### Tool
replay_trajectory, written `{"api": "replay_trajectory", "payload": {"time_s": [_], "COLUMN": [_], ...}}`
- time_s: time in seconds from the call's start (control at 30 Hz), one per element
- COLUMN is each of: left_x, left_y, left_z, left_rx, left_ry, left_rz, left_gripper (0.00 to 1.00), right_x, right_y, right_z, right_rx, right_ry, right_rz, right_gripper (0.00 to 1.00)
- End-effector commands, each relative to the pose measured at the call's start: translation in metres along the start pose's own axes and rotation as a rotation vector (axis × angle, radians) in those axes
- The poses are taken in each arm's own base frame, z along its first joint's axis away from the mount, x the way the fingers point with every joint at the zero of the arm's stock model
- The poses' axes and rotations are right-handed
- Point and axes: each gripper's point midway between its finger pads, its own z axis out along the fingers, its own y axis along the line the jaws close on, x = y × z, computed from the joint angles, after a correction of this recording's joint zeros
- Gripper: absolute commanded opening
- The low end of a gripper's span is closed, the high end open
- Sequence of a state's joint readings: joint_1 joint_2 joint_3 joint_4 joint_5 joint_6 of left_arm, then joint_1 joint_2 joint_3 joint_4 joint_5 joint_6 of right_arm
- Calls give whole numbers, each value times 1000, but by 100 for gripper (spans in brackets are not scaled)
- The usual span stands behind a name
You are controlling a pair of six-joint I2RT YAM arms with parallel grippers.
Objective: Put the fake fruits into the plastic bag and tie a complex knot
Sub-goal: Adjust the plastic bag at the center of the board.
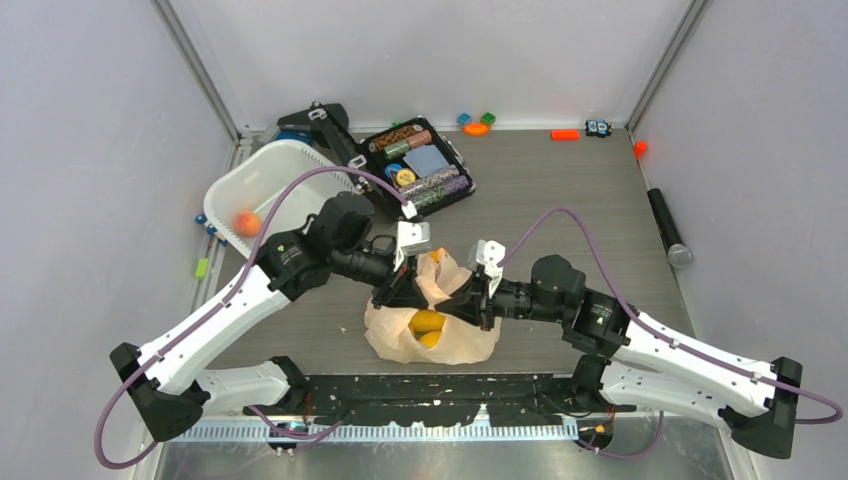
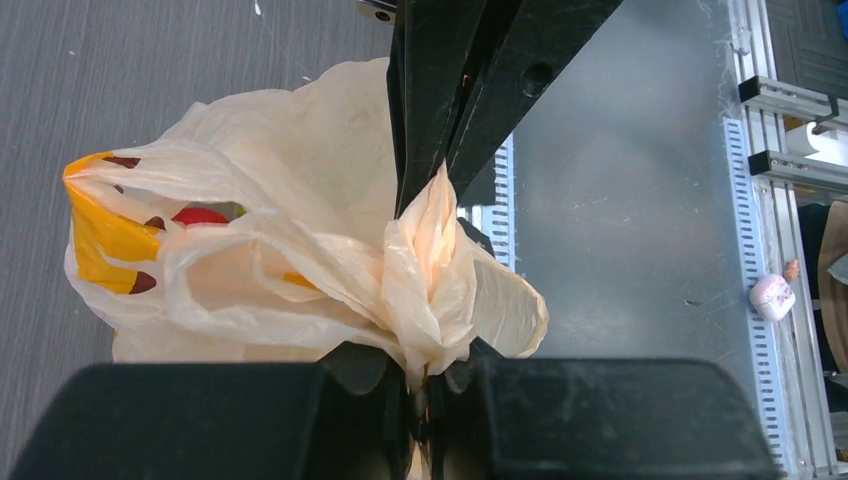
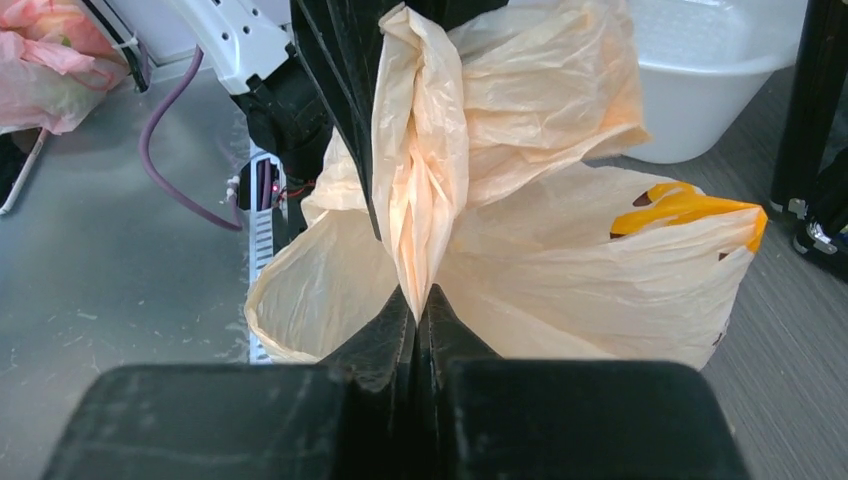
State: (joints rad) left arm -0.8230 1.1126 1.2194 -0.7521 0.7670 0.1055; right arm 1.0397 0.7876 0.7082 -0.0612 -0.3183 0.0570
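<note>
The pale peach plastic bag [image 1: 450,345] sits at the table's near edge with yellow fruits [image 1: 428,322] showing in its open mouth. My left gripper [image 1: 400,292] is shut on a bunched part of the bag's top from the left. My right gripper [image 1: 470,300] is shut on the bag's top from the right. The two grippers are close together over the bag. In the left wrist view the bag [image 2: 300,270] is pinched in my left gripper [image 2: 430,385], and a red fruit [image 2: 200,215] shows through it. In the right wrist view my right gripper [image 3: 420,300] pinches a fold of the bag [image 3: 560,260]. A small orange fruit [image 1: 247,223] lies in the white tub.
A white tub [image 1: 262,185] stands at the back left. An open black case of round chips [image 1: 420,165] lies behind the bag. Small coloured blocks [image 1: 476,124] lie along the back wall, and a black cylinder [image 1: 667,227] lies at the right.
</note>
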Motion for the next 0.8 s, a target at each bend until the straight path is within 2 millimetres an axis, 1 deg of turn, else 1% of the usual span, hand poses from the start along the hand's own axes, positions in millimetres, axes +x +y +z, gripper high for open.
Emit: {"api": "replay_trajectory", "payload": {"time_s": [0.0,0.07,0.17,0.3,0.47,0.6,0.63,0.7,0.77], "left_x": [-7,-8,-9,-9,-6,-6,-5,-6,-6], "left_y": [-3,-4,-6,-8,-9,-10,-10,-10,-8], "left_z": [-3,-3,-1,1,4,7,7,8,7], "left_rx": [-7,-11,-14,-18,-17,-8,-6,-8,-19], "left_ry": [-18,-15,-6,4,29,32,34,31,25], "left_rz": [30,39,52,63,67,69,68,71,76], "left_gripper": [15,28,41,49,52,53,51,36,24], "right_x": [-17,-16,-12,-14,-20,-19,-19,-21,-22], "right_y": [-2,-2,-1,-2,-3,-4,-4,-4,-4], "right_z": [-4,-4,-3,-2,-2,-1,-1,-1,-2], "right_rx": [23,22,14,16,25,30,31,30,31], "right_ry": [-22,4,62,89,81,100,101,99,94], "right_rz": [-31,-34,-29,-23,-26,-21,-20,-21,-22], "right_gripper": [5,5,5,5,5,5,5,5,5]}}
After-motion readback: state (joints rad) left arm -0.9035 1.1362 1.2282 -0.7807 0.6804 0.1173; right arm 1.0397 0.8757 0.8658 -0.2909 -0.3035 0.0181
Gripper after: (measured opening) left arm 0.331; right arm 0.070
